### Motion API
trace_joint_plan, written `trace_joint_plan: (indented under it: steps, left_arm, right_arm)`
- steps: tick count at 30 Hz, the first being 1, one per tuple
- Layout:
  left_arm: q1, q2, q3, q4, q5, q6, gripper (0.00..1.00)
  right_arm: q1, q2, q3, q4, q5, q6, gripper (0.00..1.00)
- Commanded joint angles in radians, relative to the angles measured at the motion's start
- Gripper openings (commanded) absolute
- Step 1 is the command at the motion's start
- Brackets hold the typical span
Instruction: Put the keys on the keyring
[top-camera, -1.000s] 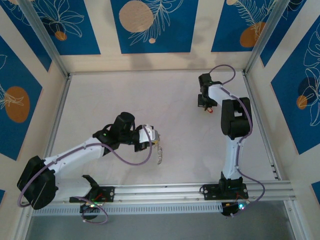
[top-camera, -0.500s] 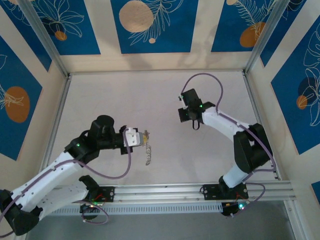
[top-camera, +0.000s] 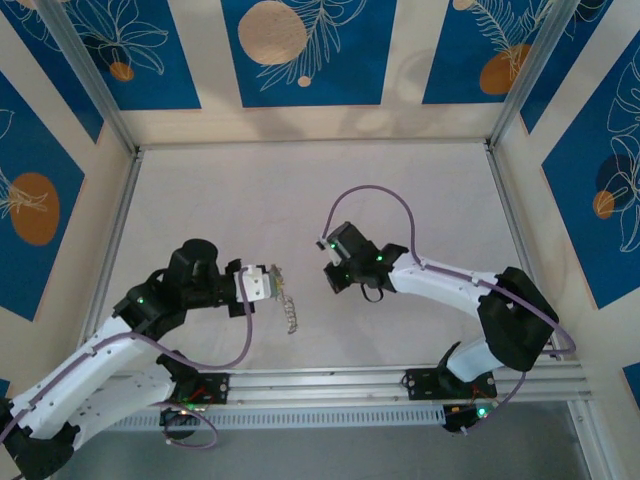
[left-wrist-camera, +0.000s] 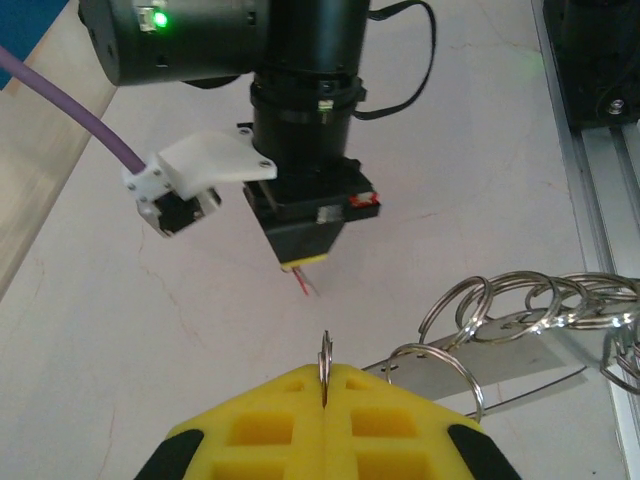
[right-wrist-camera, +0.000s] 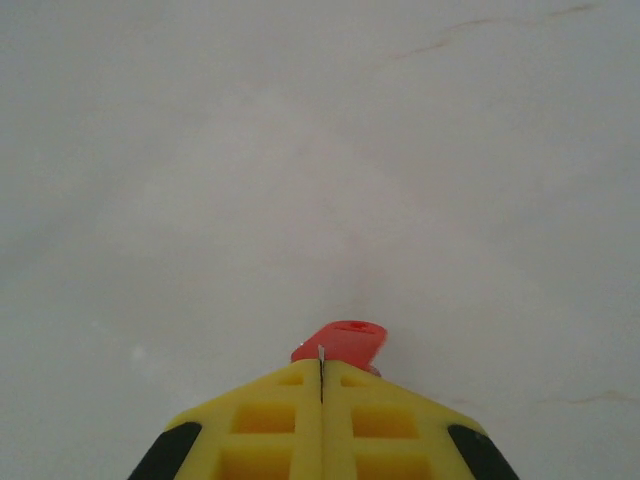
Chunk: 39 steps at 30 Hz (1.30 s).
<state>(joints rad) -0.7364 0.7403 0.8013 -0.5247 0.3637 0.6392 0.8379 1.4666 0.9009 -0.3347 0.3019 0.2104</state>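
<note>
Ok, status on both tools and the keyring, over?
Left tool shut on keyring, chain trailing. Right tool shut on red key. Tools apart, tip to tip; key not threaded yet. Nothing between them.

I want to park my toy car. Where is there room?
The far half of the table, along the back wall, is bare. The middle is crowded: the left fingers with the keyring and the right fingers with a key nearly meet there.
</note>
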Motion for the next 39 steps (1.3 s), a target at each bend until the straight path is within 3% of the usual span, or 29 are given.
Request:
trace_joint_plan:
  steps: [1,6,15,22,24,29,34,39]
  left_arm:
    - [-0.006,-0.026,-0.009,-0.01,-0.008,0.019,0.0]
    - [-0.007,-0.042,-0.028,-0.011,-0.003,0.02,0.0]
    - [-0.006,-0.062,-0.052,0.003,0.003,0.01,0.0]
    - [-0.005,-0.058,-0.056,0.014,0.015,0.01,0.0]
    - [-0.006,-0.053,-0.054,0.014,0.014,0.015,0.0]
    - [-0.006,-0.033,-0.07,0.031,0.038,0.037,0.0]
    - [-0.005,-0.005,-0.098,0.084,0.103,0.067,0.0]
    - [-0.006,0.048,-0.092,0.112,0.163,0.08,0.0]
  right_arm:
    - [0.047,-0.018,-0.017,-0.041,-0.045,0.053,0.0]
    - [0.065,0.067,-0.003,-0.001,-0.136,0.104,0.0]
    - [0.045,0.279,0.151,0.014,-0.127,0.118,0.0]
    - [0.004,0.331,0.179,0.057,-0.158,0.152,0.0]
    - [-0.006,0.33,0.18,0.054,-0.17,0.152,0.09]
    - [-0.024,0.261,0.108,0.119,-0.233,0.099,0.28]
    - [-0.104,0.076,-0.104,0.366,-0.407,0.068,0.31]
    - [-0.133,-0.161,-0.395,0.798,-0.614,-0.105,0.33]
